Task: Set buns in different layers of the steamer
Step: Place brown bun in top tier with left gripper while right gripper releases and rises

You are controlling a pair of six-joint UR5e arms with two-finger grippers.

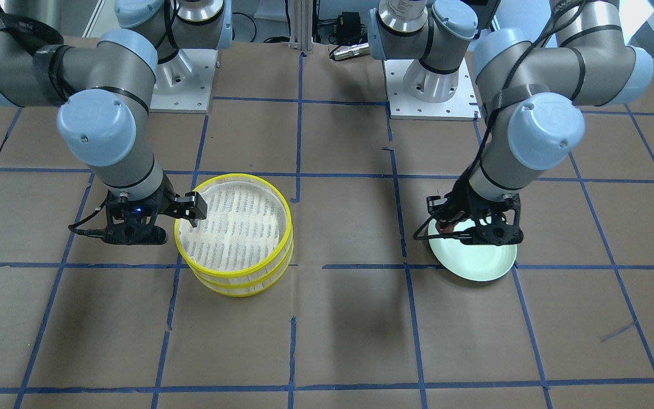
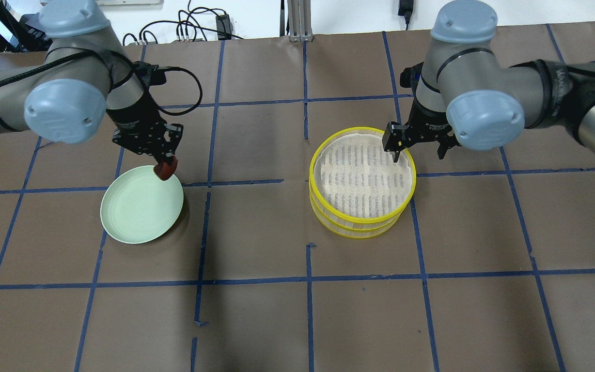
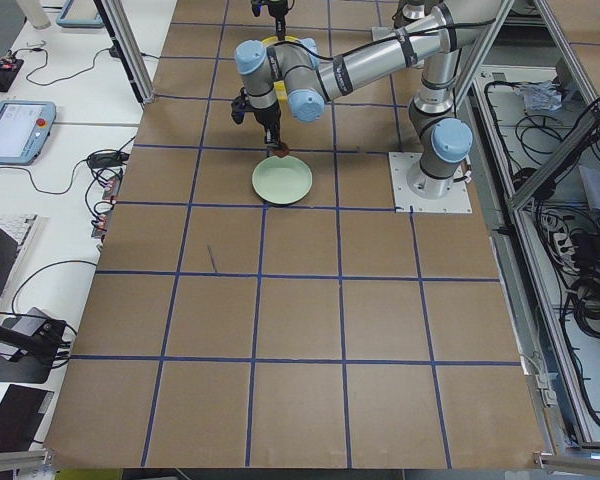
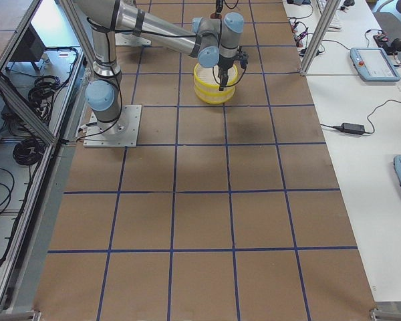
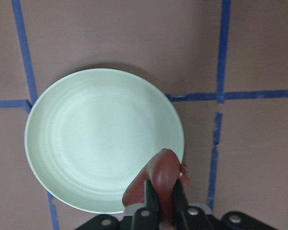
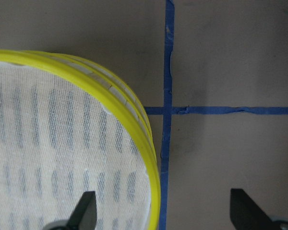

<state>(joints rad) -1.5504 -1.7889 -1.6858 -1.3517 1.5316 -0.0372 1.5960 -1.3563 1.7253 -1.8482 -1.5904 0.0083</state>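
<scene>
My left gripper (image 2: 166,166) is shut on the reddish-brown bun (image 2: 165,169) and holds it just over the edge of the pale green plate (image 2: 137,212). In the left wrist view the bun (image 5: 159,173) sits between the shut fingers (image 5: 150,197) above the plate's (image 5: 96,139) rim. The steamer (image 2: 314,186) is two yellow-rimmed trays stacked; the top tray's mesh floor (image 2: 362,175) is bare. My right gripper (image 2: 417,150) is open and straddles the steamer's rim (image 6: 134,120), one finger (image 6: 86,208) over the mesh. The white bun is not in view.
The table is brown paper with a blue tape grid. The plate (image 1: 480,255) holds nothing. The two arm bases (image 1: 429,85) stand at the robot's edge of the table. Desks with cables and tablets lie beyond the table's far side.
</scene>
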